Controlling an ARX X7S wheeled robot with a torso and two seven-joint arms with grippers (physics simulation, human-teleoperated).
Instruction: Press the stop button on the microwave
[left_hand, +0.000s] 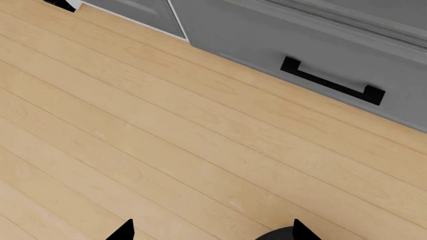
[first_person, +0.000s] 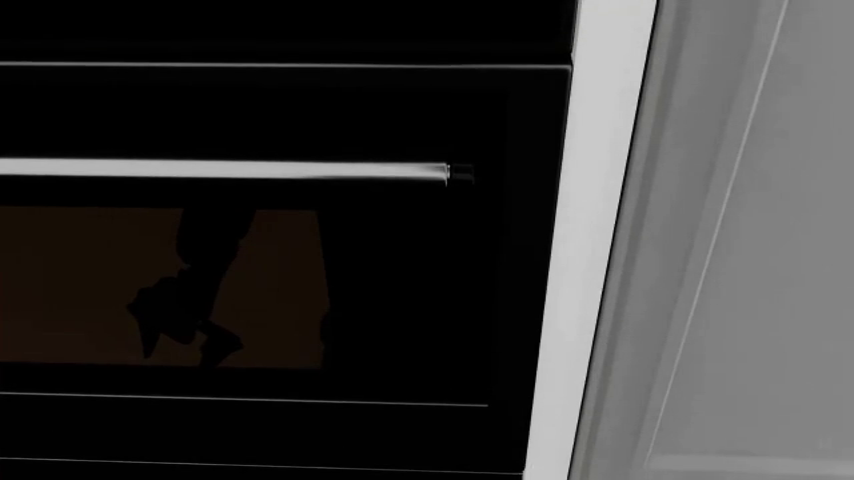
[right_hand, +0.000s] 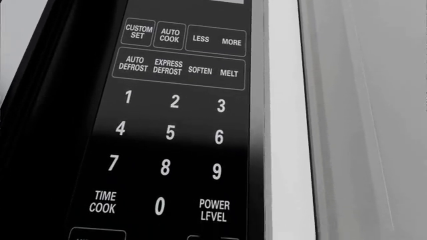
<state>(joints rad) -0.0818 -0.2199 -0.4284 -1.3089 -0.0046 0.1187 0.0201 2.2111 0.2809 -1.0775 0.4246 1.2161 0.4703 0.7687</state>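
Two black tips of the left gripper (left_hand: 210, 231) stand wide apart over the wooden floor (left_hand: 167, 150), black drawer handle (left_hand: 331, 81) beyond; the right jaws are unseen, state unknown, facing the microwave keypad (right_hand: 170, 132), stop button not legible

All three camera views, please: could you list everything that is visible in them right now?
Microwave keypad: one, black with white labels, filling the right wrist view; no stop label in frame.
Oven door: one, black, head view, with a dark reflection in its window.
Oven handle: one, silver bar, across the door.
Cabinet panels: grey, right of the white trim.
Drawer handle: one, black, on a grey drawer.
Floor: light wood planks.
Left gripper: two black tips above the floor, apart.
Right gripper: not in view.
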